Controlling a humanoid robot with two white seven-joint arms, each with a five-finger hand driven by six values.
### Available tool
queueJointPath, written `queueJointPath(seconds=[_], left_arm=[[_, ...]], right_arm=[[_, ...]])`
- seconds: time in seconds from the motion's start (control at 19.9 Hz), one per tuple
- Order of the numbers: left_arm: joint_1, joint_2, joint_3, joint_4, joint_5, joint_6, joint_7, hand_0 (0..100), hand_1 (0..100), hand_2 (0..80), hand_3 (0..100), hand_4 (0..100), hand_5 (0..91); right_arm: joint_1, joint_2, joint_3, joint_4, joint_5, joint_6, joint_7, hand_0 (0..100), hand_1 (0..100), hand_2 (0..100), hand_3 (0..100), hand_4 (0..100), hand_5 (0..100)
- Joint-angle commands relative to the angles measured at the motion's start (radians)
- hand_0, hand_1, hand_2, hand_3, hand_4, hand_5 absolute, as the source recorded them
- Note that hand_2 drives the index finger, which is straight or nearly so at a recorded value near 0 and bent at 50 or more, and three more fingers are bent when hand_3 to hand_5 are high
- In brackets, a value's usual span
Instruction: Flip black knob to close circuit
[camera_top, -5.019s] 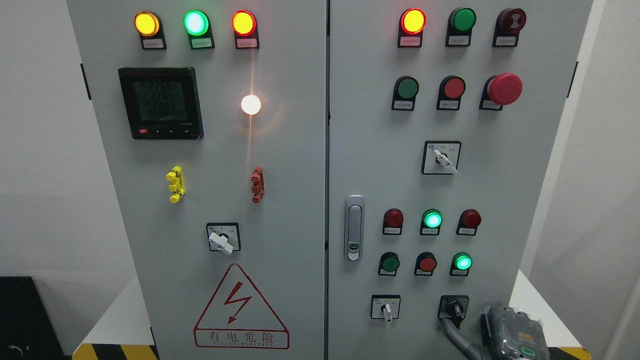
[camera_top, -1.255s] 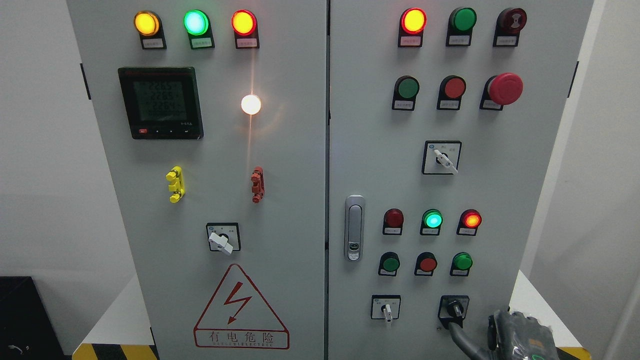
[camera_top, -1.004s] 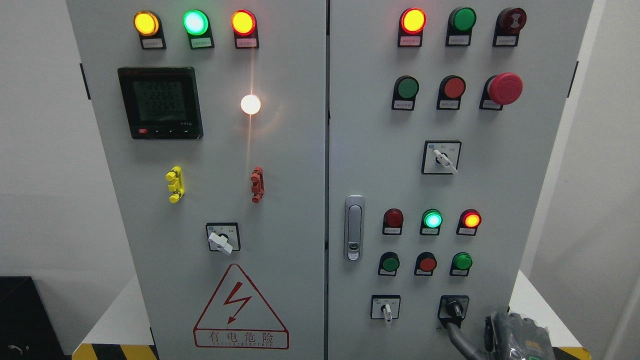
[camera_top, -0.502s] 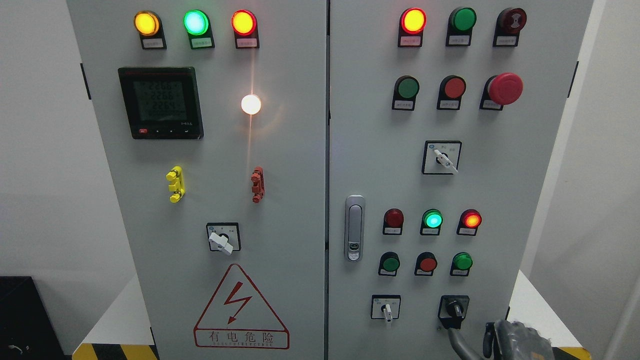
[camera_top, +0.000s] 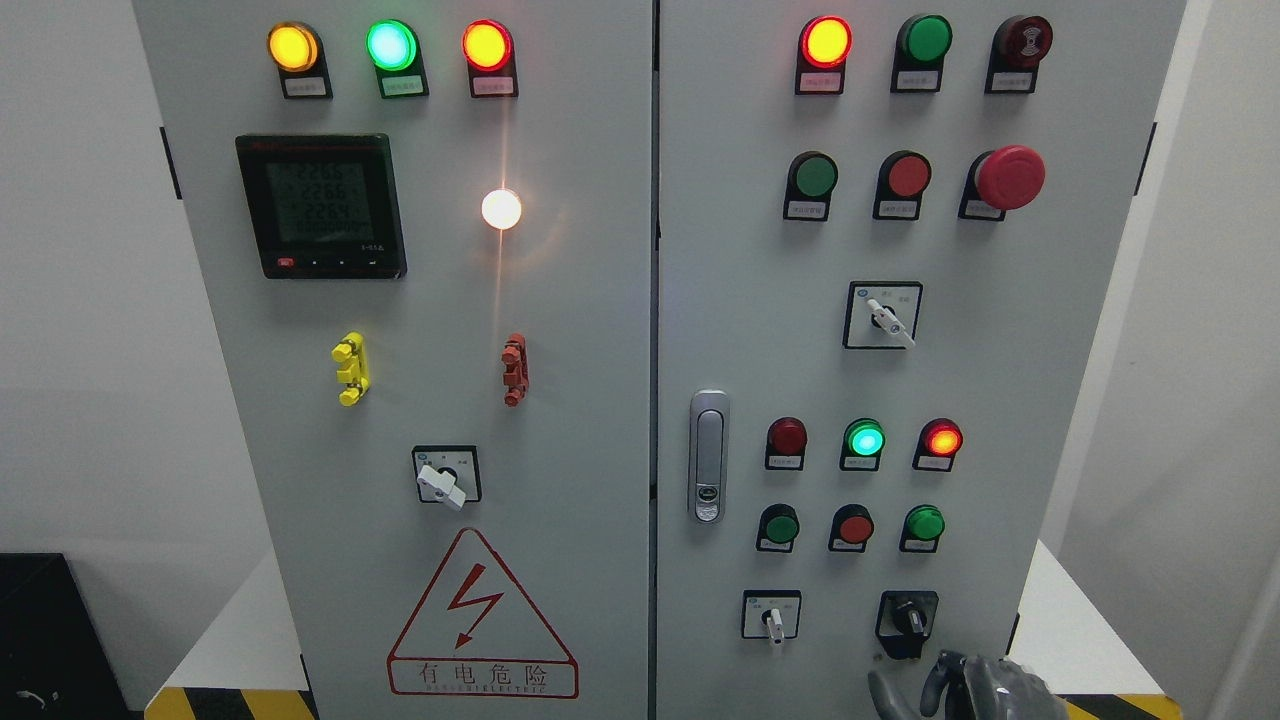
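A: Right hand (camera_top: 960, 688) low at bottom edge, rt of centre, grey glove, only the top showing. Fingers (camera_top: 885, 692) loosely apart, holding nothing.

B: Touching the black knob (camera_top: 909, 617)?

A: No. Just below it, clear gap between. Knob at lower rt of the rt door, in a black square plate, pointer roughly upright w/ slight lean left.

B: Beside it?

A: White selector (camera_top: 771, 618) to its left, same row, handle pointing down. Above: row of three buttons, green (camera_top: 779, 526), red (camera_top: 854, 527), green (camera_top: 925, 523), all unlit. Above those, three lamps: dark red lamp (camera_top: 787, 436) off, green lamp (camera_top: 865, 439) lit, rt red lamp (camera_top: 942, 439) lit.

B: Further out?

A: Door handle (camera_top: 709, 455) at left edge of rt door. Another white rotary switch (camera_top: 885, 316) mid-door. Red mushroom stop button (camera_top: 1010, 177) upper rt. Left door: meter display (camera_top: 322, 205) w/ digits too small to read, bright white lamp (camera_top: 501, 209), shock warning triangle (camera_top: 481, 620) at bottom. Cabinet (camera_top: 600, 330) standing on white tabletop (camera_top: 1065, 620) w/ yellow-black edge stripe.

B: Left hand?

A: Out of frame.
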Motion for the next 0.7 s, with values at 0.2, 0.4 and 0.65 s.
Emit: queueJointPath(seconds=[0.2,0.4,0.65], left_arm=[[0.0,0.0,0.0,0.001,0.0,-0.001,0.002,12,56,0.0,0,0,0.0],[0.0,0.0,0.0,-0.001,0.0,-0.001,0.002,12,56,0.0,0,0,0.0],[0.0,0.0,0.0,-0.001,0.0,-0.001,0.002,12,56,0.0,0,0,0.0]], right_arm=[[0.14,-0.006,0.055,-0.138,-0.502,0.027,-0.046,0,4,38,55,55,53],[0.208,-0.011,0.052,-0.212,-0.755,0.082,-0.046,0,3,28,43,44,40],[0.269,-0.011,0.039,-0.228,-0.876,0.058,-0.046,0,0,15,32,31,25]])
